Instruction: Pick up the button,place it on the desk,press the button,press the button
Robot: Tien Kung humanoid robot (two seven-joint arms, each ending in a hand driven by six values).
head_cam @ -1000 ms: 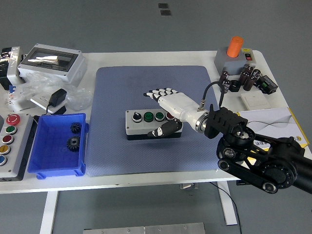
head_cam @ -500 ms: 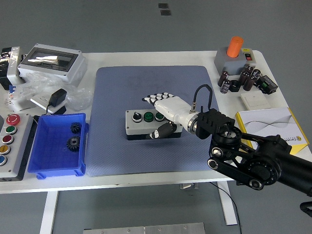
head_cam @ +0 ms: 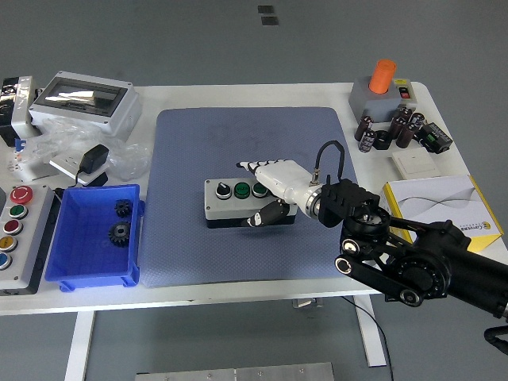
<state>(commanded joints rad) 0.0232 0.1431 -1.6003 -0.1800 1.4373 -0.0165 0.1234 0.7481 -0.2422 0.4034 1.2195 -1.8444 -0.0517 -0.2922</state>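
A grey button box (head_cam: 228,205) with a black base lies flat in the middle of the blue mat (head_cam: 238,135). On its top I see a black selector knob (head_cam: 223,190) and two green buttons (head_cam: 241,190); its right end is hidden. My right hand (head_cam: 262,192) lies over that right end. Its white fingers (head_cam: 255,167) stretch out low over the top toward the back edge, and the thumb (head_cam: 260,217) sits against the front face. The box rests on the mat. My left arm is out of view.
A blue bin (head_cam: 79,266) holding two black gears (head_cam: 119,232) stands left of the mat, with a button panel (head_cam: 16,230) at the table's left edge. A grey enclosure (head_cam: 83,99) is back left. A grey unit with an orange cap (head_cam: 384,75), capacitors (head_cam: 389,131) and a booklet (head_cam: 432,198) sit right.
My right hand has come down over the box's right end, fingers lowering toward its top. The button box has stayed where it was.
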